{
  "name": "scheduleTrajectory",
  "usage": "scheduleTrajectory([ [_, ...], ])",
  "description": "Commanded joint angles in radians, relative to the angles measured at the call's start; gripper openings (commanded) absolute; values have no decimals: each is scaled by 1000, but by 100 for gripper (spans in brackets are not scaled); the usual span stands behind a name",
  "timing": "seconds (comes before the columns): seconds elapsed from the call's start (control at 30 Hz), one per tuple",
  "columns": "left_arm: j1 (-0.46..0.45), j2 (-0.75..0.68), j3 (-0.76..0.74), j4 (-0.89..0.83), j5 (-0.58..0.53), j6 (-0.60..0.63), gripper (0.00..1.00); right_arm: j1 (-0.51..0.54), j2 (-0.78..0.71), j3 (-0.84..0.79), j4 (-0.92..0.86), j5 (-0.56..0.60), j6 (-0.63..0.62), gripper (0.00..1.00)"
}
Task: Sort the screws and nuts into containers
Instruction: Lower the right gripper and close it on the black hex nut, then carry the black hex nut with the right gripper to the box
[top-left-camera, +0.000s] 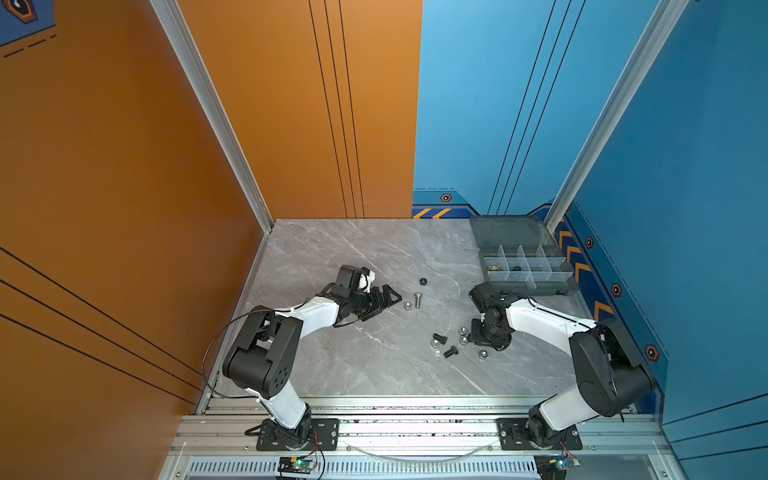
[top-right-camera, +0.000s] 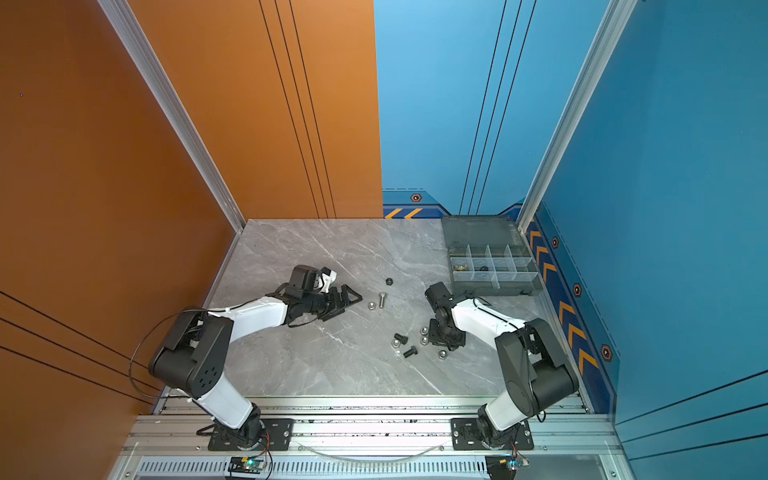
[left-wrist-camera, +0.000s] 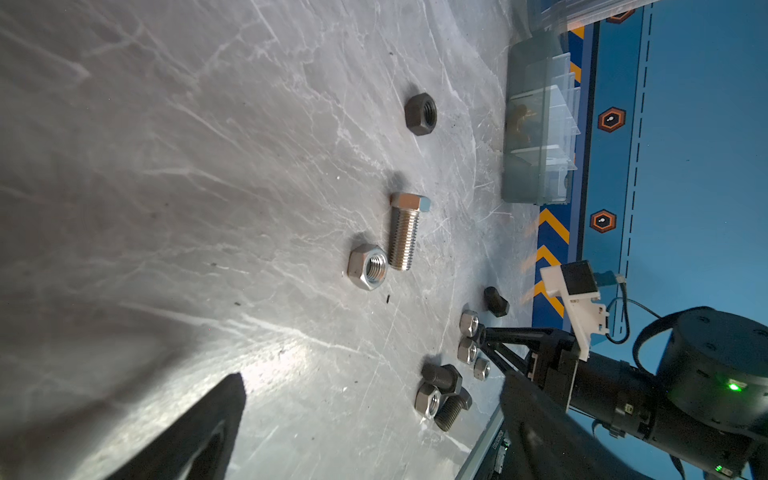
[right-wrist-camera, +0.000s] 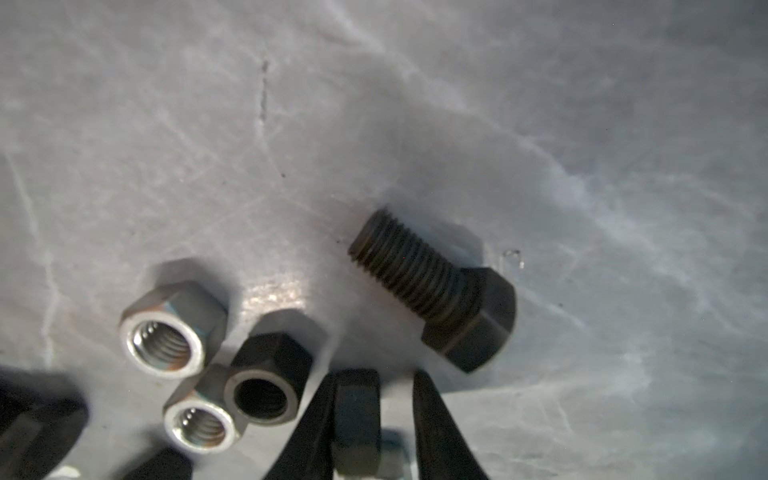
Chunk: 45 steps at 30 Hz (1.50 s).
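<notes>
My right gripper (top-left-camera: 473, 333) (right-wrist-camera: 374, 374) points down at a cluster of screws and nuts. A black nut (right-wrist-camera: 357, 415) stands on edge between its fingers, against one finger, with a gap to the other. Beside it lie a black bolt (right-wrist-camera: 436, 291), silver nuts (right-wrist-camera: 170, 332) and another black nut (right-wrist-camera: 270, 382). My left gripper (top-left-camera: 392, 298) (left-wrist-camera: 372, 380) is open and empty. It sits low near a silver bolt (left-wrist-camera: 403, 232), a silver nut (left-wrist-camera: 368, 266) and a black nut (left-wrist-camera: 420, 113). The organiser box (top-left-camera: 536, 289) holds brass wing nuts (top-left-camera: 494, 267).
The box's lid (top-left-camera: 511, 230) lies open flat behind it, in the back right corner by the blue wall. Two black bolts (top-left-camera: 439, 337) (top-left-camera: 451, 352) and several silver nuts (top-left-camera: 482, 354) lie around the right gripper. An aluminium rail (top-left-camera: 415, 428) runs along the front edge.
</notes>
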Motion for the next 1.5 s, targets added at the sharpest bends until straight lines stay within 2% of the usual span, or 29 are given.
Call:
scheduleTrajectory([
  [0.0,-5,11,29,1,16,-6,98,-3,27,4,20,-17,-3,24],
  [0.1,-6,11,31,1,16,-7,98,-4,17,-1,16,-17,-3,17],
  [0.23,-6,9,31,1,17,-7,98,-8,-13,0,14,-34,-7,0],
  [0.47,-8,2,35,1,20,-7,98,-80,-114,74,10,-147,-47,0],
  [0.7,-9,4,34,14,25,-8,98,-306,-150,245,-38,-204,-131,0],
  [0.9,-9,7,33,31,32,-11,98,-507,-61,449,-55,-183,-173,0],
  [1.1,-16,3,28,53,39,-18,98,-635,113,629,-15,-118,-156,0],
  [1.23,-18,-4,28,70,44,-28,98,-688,240,724,23,-152,-119,0],
  [1.47,-18,-15,36,72,39,-31,98,-715,437,901,-11,-155,-106,0],
])
